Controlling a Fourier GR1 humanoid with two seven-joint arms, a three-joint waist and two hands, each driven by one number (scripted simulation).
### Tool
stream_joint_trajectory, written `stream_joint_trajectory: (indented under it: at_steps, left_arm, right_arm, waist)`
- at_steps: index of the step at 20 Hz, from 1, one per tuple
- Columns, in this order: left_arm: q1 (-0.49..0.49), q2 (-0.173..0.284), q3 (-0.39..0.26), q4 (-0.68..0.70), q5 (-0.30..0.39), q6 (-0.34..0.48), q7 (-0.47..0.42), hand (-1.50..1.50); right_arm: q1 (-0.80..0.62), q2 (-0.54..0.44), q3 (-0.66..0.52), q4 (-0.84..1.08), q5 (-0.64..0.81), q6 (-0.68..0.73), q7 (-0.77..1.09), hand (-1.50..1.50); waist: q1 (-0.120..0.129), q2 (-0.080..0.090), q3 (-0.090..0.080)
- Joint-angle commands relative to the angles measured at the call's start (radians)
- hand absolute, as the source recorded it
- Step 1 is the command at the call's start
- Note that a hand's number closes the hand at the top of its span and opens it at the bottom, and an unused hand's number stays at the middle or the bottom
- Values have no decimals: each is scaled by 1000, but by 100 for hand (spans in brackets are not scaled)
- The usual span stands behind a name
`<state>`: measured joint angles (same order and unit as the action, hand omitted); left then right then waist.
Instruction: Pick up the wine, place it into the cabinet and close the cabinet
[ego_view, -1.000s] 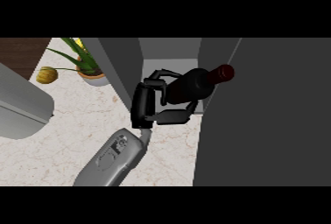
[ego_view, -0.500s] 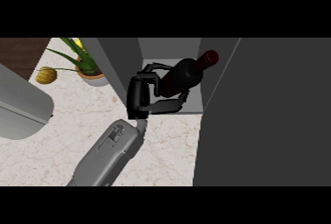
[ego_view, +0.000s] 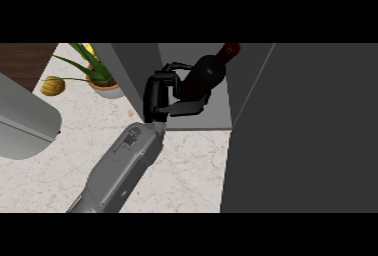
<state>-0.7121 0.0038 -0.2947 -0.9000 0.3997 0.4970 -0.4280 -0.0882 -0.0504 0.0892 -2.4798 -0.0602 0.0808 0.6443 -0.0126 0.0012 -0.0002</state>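
A dark wine bottle (ego_view: 207, 75) with a dark red cap leans inside the open grey cabinet (ego_view: 214, 119), neck toward the upper right. My left hand (ego_view: 156, 95) is shut on the bottle's body from the left, fingers over its far side and thumb on the near side. The hand hides the bottle's lower end, so I cannot tell whether it rests on the cabinet floor. The cabinet's dark door (ego_view: 310, 130) stands open and fills the right of the view. My right hand does not show.
A potted green plant (ego_view: 100, 75) and a small yellow fruit (ego_view: 53, 86) sit left of the cabinet. A large rounded grey object (ego_view: 22, 125) juts in from the left edge. Pale marble counter (ego_view: 184, 165) lies in front of the cabinet.
My left hand has carried the bottle farther back into the cabinet. The bottle has turned from lying toward the right to leaning more upright.
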Motion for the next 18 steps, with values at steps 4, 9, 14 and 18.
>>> stream_joint_trajectory:
  at_steps: [4,9,14,18]
  left_arm:
    - [-112,-4,40,222,51,-42,-78,150]
    - [-250,17,139,355,42,-74,-45,150]
    - [-268,-2,160,445,1,-70,-174,150]
    - [-293,-4,189,529,9,-56,-276,150]
  right_arm:
    - [17,17,54,-112,-8,-17,59,-150]
    - [22,-17,-26,-76,-91,24,36,-150]
    - [23,30,59,-41,-5,3,-5,-150]
    - [35,19,15,10,-49,38,-62,-150]
  waist:
    - [-14,3,0]
    - [-14,5,0]
    - [-13,6,0]
    - [-18,9,0]
